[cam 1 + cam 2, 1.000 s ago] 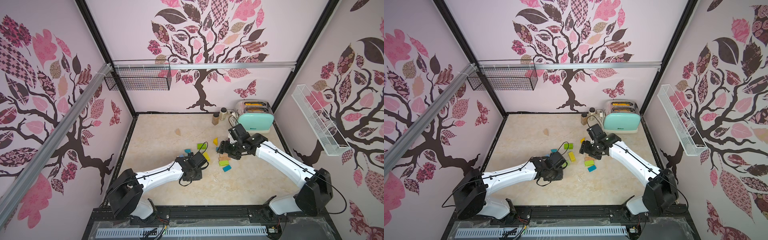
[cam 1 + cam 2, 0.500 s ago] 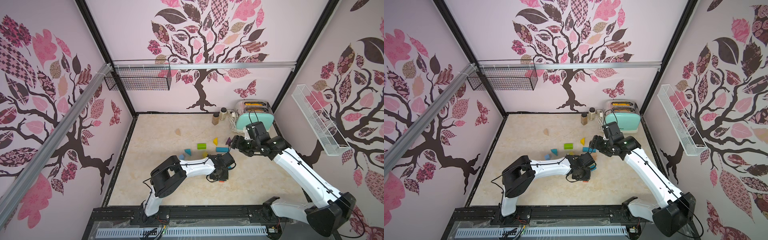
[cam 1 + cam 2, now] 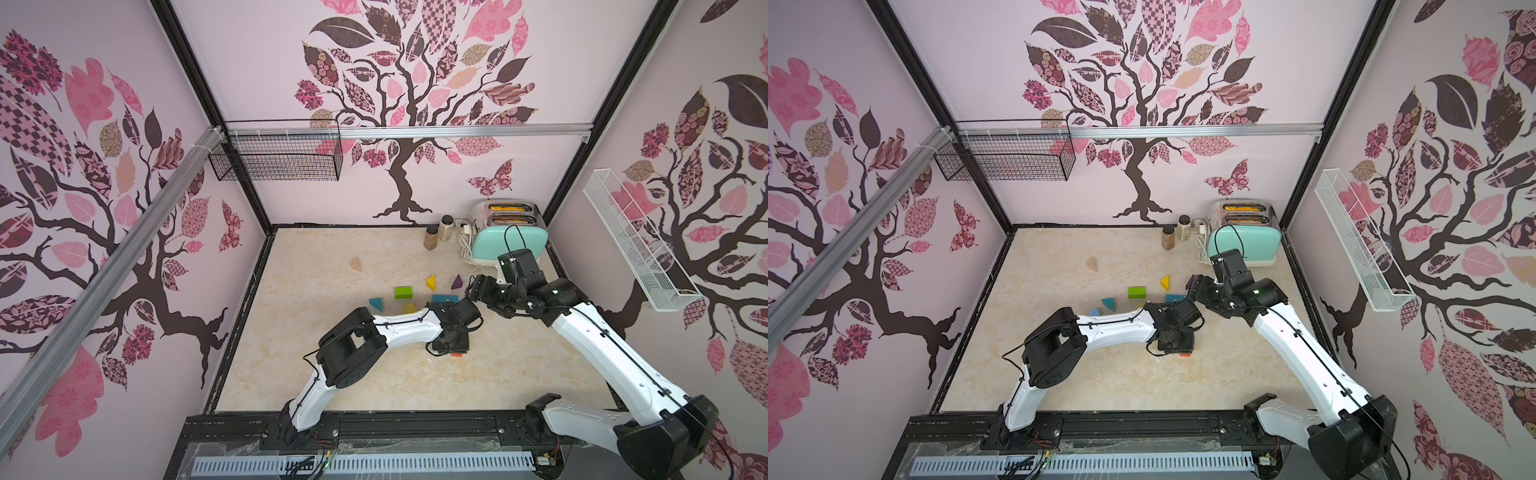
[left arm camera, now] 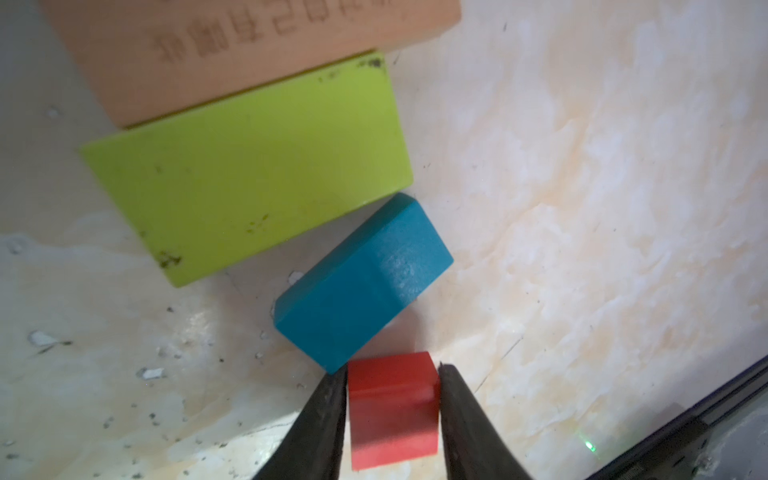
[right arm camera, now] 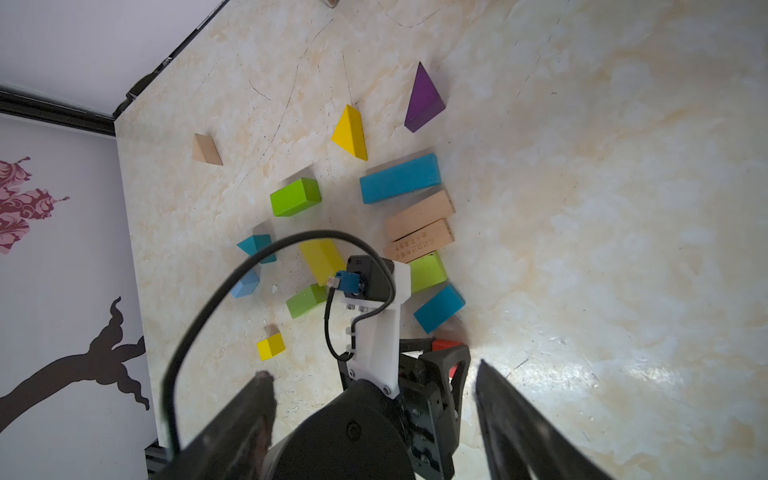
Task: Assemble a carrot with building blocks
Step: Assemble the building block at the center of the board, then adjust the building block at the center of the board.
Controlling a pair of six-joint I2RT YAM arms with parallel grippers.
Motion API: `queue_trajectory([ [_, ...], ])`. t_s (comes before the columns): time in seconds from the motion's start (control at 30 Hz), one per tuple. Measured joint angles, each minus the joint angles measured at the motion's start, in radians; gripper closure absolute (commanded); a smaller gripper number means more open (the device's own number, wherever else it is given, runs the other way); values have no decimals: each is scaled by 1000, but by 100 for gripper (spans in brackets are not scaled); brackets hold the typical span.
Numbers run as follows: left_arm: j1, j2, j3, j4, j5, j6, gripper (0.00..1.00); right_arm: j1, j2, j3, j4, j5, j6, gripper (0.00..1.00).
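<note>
Left hand (image 4: pixel 393 369) swung right with the red block (image 4: pixel 392 415); right hand (image 5: pixel 372 372) drew back toward toaster (image 3: pixel 509 245)

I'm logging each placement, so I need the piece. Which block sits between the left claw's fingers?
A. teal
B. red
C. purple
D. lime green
B: in the left wrist view the red block lies between the fingers of the left claw, while the teal block lies outside them.
</note>
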Motion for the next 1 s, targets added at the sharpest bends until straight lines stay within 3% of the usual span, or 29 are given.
queue_trajectory([
  [0.07, 0, 0, 5, 2, -1, -4, 35, -2, -4, 0, 4, 0, 0, 21],
  [0.4, 2, -38, -35, 9, -53, 9, 25, 2, -8, 12, -14, -6, -20, 21],
  [0.67, 26, -304, -194, 0, -146, 43, 18, 4, -35, 96, -89, 43, -72, 29],
  [0.87, 49, -529, -370, -6, -200, 35, 15, 3, -33, 63, -113, 29, -101, 49],
  [1.0, 50, -663, -448, -24, -224, 32, 14, 3, 3, -40, -96, -17, -115, 66],
])
